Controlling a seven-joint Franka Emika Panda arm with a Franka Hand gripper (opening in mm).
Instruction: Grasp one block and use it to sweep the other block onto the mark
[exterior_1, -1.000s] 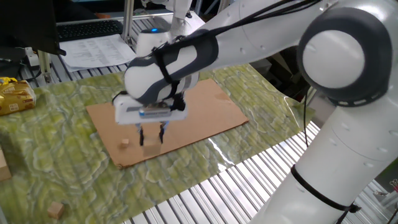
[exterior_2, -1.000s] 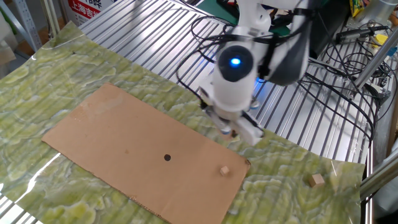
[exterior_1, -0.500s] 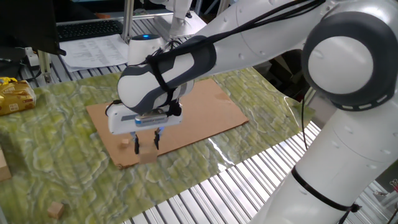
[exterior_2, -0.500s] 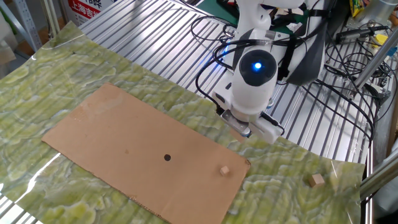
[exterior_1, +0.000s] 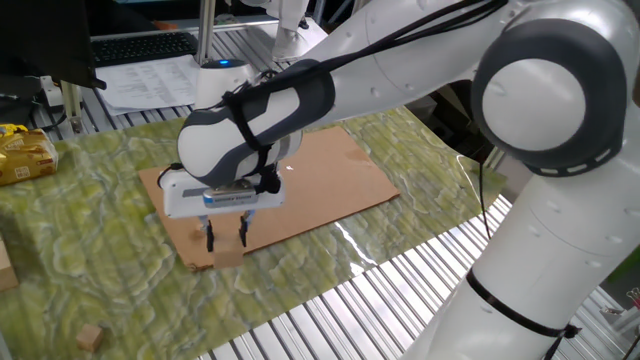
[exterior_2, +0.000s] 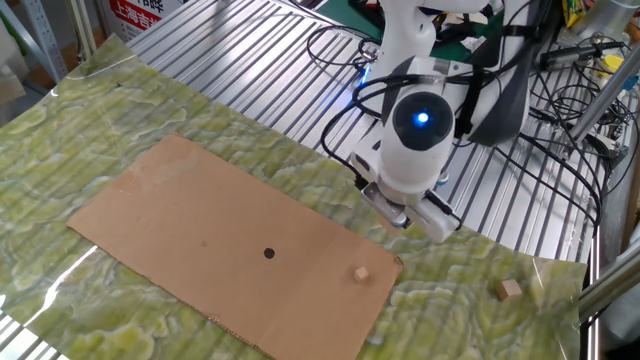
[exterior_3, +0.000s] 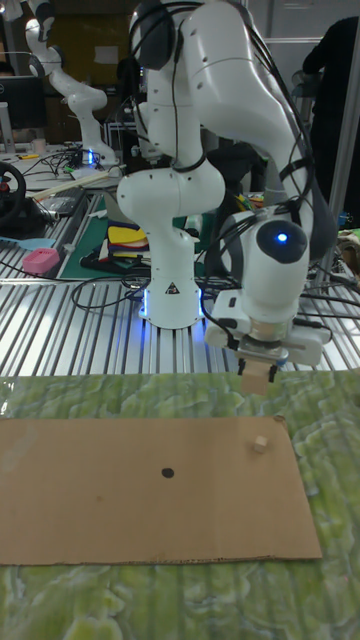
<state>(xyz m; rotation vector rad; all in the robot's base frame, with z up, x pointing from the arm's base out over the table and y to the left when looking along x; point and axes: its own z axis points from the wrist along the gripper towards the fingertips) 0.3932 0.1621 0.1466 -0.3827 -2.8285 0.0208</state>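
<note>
Green marbled cloth covers your table, brown cardboard (exterior_2: 200, 240) laid on it. Your large block (exterior_3: 256, 374) sits clamped between the gripper (exterior_3: 260, 371) fingers, raised off the cardboard's far corner. Just beside it, the tiny block (exterior_2: 361, 273) rests on the cardboard, well apart from the black mark (exterior_2: 268, 253). Another cube (exterior_2: 511, 290) lies on the cloth.
</note>
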